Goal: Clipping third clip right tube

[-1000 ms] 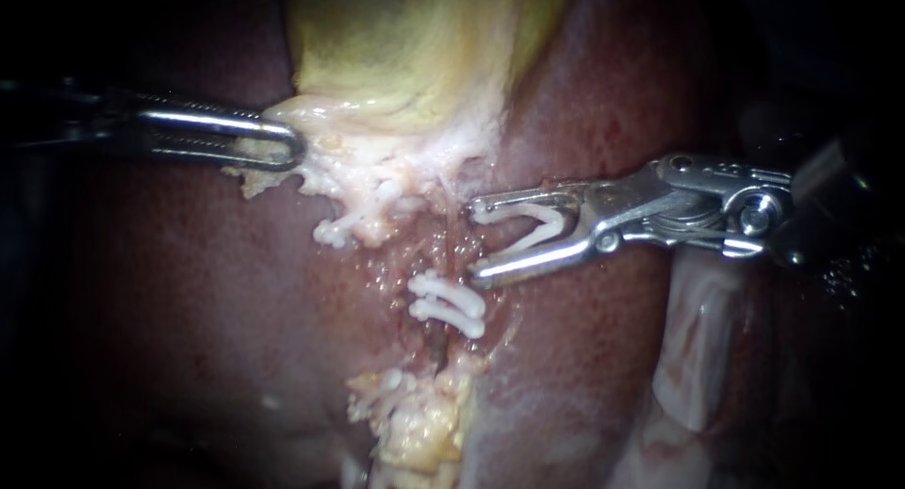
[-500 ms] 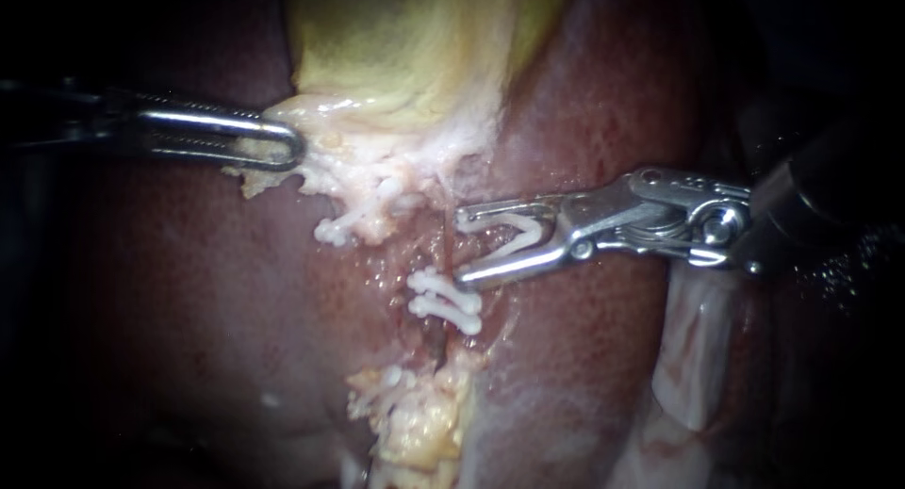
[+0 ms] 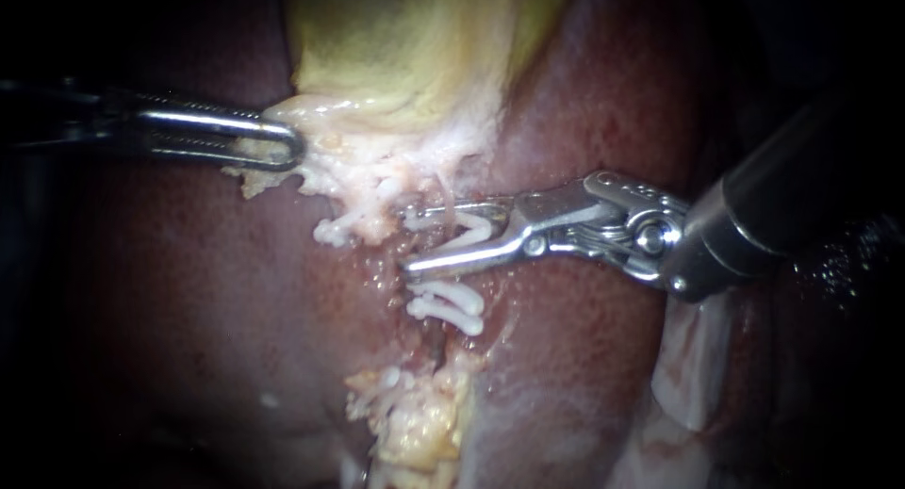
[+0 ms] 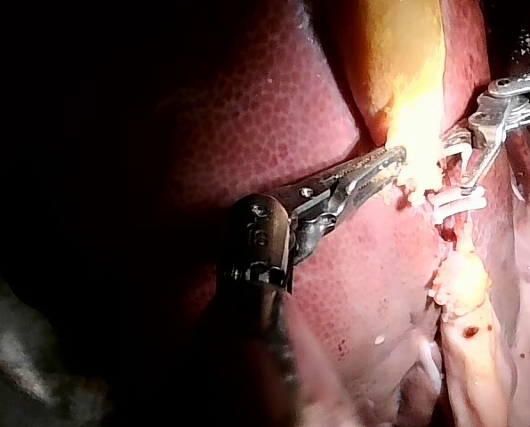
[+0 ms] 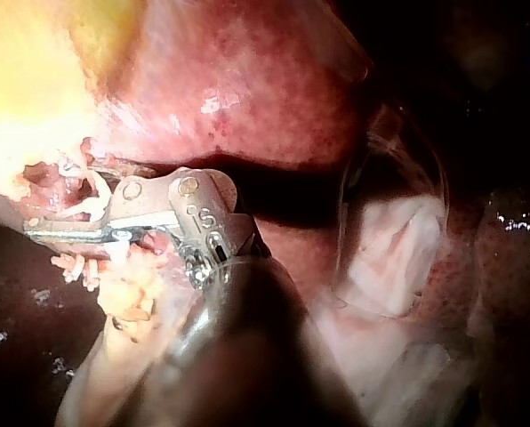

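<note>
Endoscope view: right instrument point(image 3: 407, 236) holds a white clip point(image 3: 479, 228) between its jaws.

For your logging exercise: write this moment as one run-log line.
left instrument: jaws shut on pale tissue | right instrument: jaws hold open clip astride tube | two clips on tube just below

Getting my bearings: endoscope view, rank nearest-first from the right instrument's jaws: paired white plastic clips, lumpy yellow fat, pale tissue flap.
Right instrument, holding white clip:
1. Paired white clips, just below.
2. Lumpy yellow fat, bottom centre.
3. Pale tissue flap, lower right.
</note>
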You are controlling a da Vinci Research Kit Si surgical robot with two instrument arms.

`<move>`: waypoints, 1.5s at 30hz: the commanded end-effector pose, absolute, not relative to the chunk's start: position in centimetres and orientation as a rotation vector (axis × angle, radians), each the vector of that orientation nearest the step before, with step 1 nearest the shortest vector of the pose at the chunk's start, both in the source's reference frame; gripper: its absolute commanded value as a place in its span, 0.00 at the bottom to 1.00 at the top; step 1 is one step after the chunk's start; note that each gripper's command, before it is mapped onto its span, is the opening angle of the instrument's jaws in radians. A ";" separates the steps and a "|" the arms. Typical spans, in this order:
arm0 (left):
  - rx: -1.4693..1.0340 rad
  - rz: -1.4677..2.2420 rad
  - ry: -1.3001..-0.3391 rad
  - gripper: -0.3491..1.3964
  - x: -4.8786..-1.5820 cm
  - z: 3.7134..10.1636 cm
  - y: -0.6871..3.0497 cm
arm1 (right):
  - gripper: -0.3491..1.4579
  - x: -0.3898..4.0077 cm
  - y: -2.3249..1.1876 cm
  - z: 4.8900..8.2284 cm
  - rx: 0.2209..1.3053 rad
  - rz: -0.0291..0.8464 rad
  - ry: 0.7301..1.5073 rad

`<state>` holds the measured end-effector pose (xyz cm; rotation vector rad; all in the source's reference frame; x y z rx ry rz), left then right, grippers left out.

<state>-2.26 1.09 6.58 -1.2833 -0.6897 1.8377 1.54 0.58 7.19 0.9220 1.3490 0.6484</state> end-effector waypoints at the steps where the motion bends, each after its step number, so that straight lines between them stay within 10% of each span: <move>1: -1.283 1.838 -0.689 0.00 -2.26 6.59 1.09 | 0.45 1.53 0.58 7.16 0.924 0.648 1.348; 20: -1.283 1.838 -0.690 0.00 -2.26 6.59 1.09 | 0.43 1.44 0.80 6.27 1.059 0.620 1.420; 45: -1.283 1.838 -0.690 0.00 -2.26 6.59 1.09 | 0.11 1.44 0.75 6.30 1.149 0.682 1.372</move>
